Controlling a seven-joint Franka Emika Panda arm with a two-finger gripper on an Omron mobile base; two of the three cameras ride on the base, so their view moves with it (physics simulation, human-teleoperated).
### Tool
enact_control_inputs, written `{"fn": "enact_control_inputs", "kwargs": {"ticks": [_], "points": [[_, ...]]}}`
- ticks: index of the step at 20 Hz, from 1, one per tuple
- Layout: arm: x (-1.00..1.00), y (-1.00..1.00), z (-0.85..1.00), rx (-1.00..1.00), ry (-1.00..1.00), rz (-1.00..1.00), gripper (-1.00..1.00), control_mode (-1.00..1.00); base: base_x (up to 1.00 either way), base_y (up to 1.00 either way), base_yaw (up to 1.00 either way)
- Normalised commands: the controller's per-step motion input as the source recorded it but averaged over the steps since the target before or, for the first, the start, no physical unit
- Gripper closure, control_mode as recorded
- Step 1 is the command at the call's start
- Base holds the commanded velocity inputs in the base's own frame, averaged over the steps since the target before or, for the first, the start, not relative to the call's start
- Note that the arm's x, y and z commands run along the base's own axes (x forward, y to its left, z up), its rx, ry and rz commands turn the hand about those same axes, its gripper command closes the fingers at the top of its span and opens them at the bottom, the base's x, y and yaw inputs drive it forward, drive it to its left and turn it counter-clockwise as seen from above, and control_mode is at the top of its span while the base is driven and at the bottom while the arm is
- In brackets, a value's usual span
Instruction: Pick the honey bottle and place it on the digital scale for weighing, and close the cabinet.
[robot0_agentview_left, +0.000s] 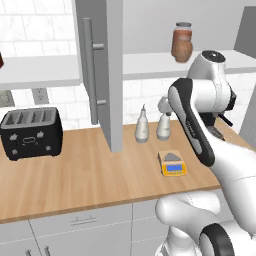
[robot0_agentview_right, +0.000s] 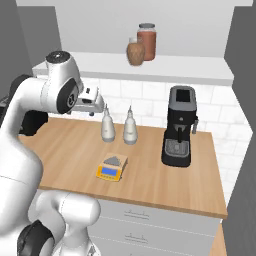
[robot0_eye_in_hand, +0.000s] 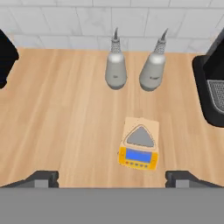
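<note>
Wooden counter (robot0_eye_in_hand: 57, 109): scale (robot0_eye_in_hand: 138, 150), two bottles (robot0_eye_in_hand: 116, 70), toaster (robot0_agentview_left: 31, 132), coffee machine (robot0_agentview_right: 180, 127).

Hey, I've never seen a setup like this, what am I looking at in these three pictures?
It's a simulated kitchen with a white robot arm. Two pictures come from cameras behind the arm, left and right; the third looks down from its hand.

On the counter sit a yellow scale, two whitish bottles, a toaster and a coffee machine. In the open cabinet, the honey bottle stands on the shelf beside a lidded jar.

The gripper is open and holds nothing.
</note>
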Motion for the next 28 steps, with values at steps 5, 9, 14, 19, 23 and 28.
{"fn": "enact_control_inputs", "kwargs": {"ticks": [5,9,14,19,23,28], "points": [[-0.17,-0.10,0.82,0.00,-0.10,0.00,-1.00,-1.00,0.00,0.00,0.00],[-0.08,-0.39,0.92,0.00,-0.02,0.00,-1.00,-1.00,0.00,0.00,0.00],[-0.01,-0.57,0.51,0.00,-0.28,0.00,-1.00,-1.00,0.00,0.00,0.00],[0.00,-0.54,0.20,0.00,-0.44,0.00,-1.00,-1.00,0.00,0.00,0.00],[0.00,-0.35,0.03,0.00,-0.33,0.00,-1.00,-1.00,0.00,0.00,0.00],[0.23,-0.19,0.05,0.00,-0.06,0.00,-1.00,-1.00,0.00,0.00,0.00]]}}
